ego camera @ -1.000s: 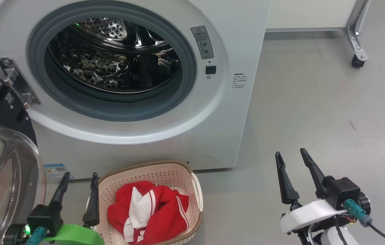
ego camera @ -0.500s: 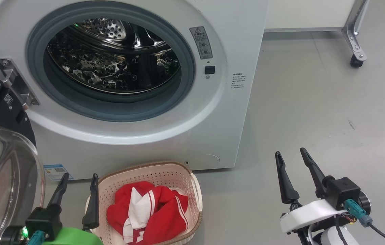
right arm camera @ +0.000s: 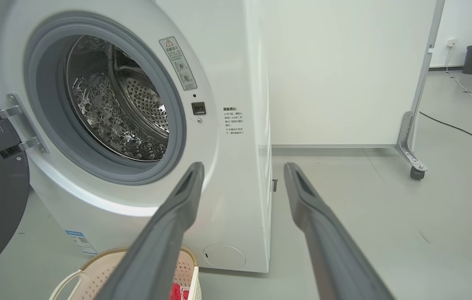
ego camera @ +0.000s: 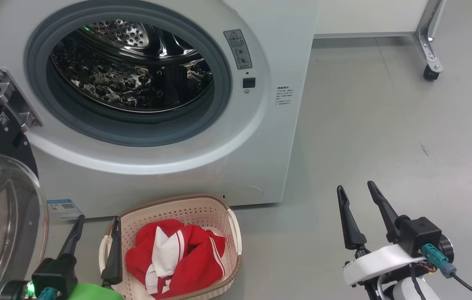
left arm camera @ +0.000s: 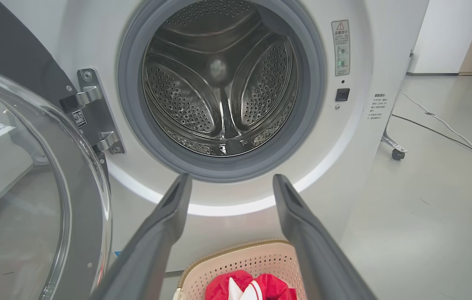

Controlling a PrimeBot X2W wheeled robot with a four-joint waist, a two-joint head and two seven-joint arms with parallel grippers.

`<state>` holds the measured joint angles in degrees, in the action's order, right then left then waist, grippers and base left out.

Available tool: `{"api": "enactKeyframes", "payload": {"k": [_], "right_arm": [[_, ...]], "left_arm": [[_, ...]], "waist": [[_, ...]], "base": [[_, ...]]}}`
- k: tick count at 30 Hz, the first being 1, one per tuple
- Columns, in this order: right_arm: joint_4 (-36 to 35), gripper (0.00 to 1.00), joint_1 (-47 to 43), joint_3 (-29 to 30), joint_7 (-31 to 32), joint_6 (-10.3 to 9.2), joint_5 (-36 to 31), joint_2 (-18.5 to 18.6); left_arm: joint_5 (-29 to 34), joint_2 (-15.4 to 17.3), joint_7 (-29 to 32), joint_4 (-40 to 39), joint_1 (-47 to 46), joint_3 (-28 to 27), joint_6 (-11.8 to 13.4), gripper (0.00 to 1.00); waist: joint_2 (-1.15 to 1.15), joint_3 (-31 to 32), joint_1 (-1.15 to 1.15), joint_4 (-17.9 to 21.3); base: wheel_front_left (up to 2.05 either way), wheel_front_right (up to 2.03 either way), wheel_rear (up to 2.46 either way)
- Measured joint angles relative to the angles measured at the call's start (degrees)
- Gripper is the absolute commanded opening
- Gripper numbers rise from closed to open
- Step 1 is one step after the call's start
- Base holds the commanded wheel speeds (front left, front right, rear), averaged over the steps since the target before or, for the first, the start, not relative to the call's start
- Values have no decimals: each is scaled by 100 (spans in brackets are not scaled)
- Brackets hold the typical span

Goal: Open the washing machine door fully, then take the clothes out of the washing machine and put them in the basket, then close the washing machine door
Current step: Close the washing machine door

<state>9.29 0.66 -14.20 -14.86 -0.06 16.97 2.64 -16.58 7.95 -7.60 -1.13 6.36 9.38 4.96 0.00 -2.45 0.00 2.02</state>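
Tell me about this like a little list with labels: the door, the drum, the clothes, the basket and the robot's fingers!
door: wide open, swung to the left
drum: shiny, no clothes seen inside
clothes: red and white, piled in the basket
basket: on the floor in front of the washing machine
left fingers: open, empty, by the basket's left side
right fingers: open, empty, above bare floor
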Motion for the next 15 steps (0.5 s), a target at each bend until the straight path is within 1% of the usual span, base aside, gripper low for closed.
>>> {"api": "enactKeyframes", "payload": {"k": [7, 15], "right_arm": [[-1, 100, -1, 0, 0, 1, 0, -1], [-1, 100, -1, 1, 0, 1, 0, -1]], "left_arm": [[49, 1, 103, -153, 96, -12, 37, 100], [53, 0, 207, -304, 108, -3, 40, 100]], "waist": [[0, -3, 0, 16], [0, -5, 0, 26]], "base": [[-53, 118, -64], [-90, 142, -52]]}}
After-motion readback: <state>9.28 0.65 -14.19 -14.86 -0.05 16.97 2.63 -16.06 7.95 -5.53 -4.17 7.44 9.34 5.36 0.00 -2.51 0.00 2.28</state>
